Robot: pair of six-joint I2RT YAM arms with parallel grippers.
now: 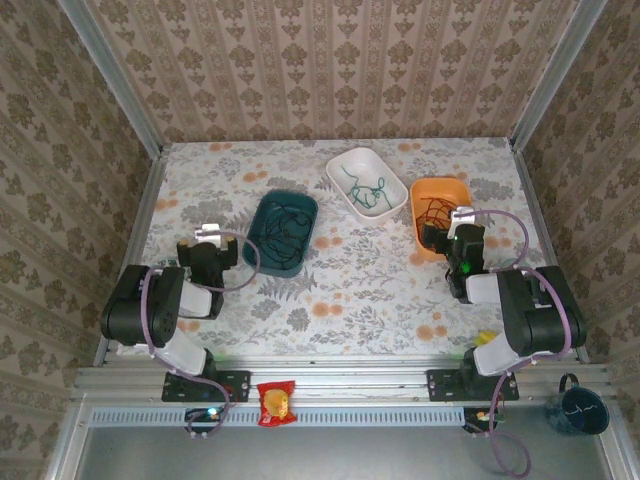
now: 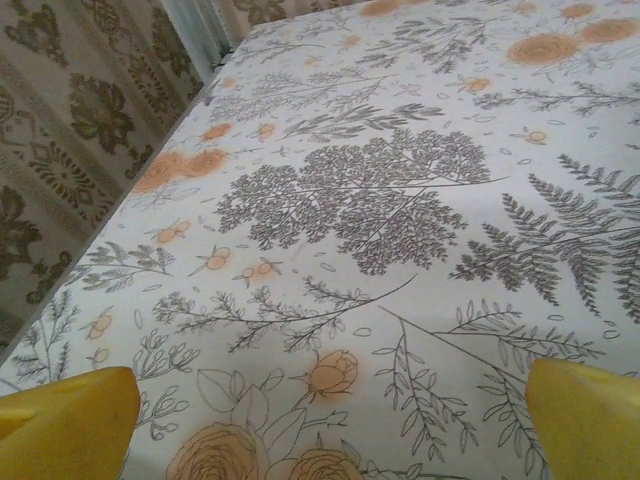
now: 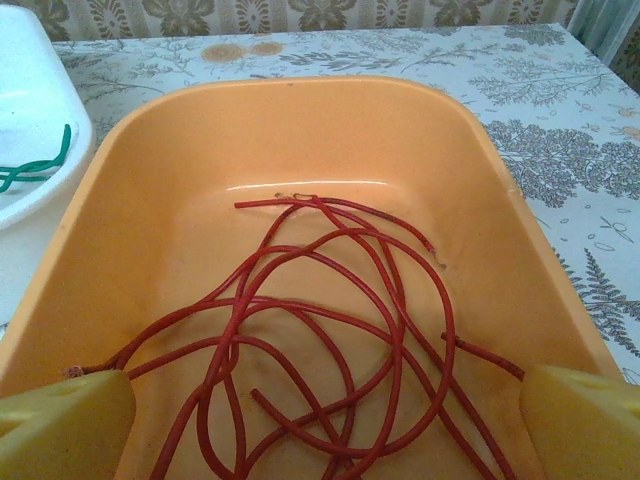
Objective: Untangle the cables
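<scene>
Teal bin [image 1: 300,203], white bin [image 1: 353,160], orange bin [image 1: 440,183], red packet [image 1: 276,402], mug [image 1: 580,410]

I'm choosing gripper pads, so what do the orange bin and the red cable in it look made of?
The orange bin looks like moulded plastic, smooth and faintly glossy: a soft highlight lies on its floor and its corners are rounded. The red cable seems thin wire in a matte plastic or rubber sleeve, lying in loose floppy loops; its core is hidden.

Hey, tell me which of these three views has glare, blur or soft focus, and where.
Top external: even light, table sharp, shadows faint. Left wrist: table print crisp mid-frame, yellow fingertips blurred. Right wrist: red cable sharp, a pale glare streak on the orange tub floor.
</scene>
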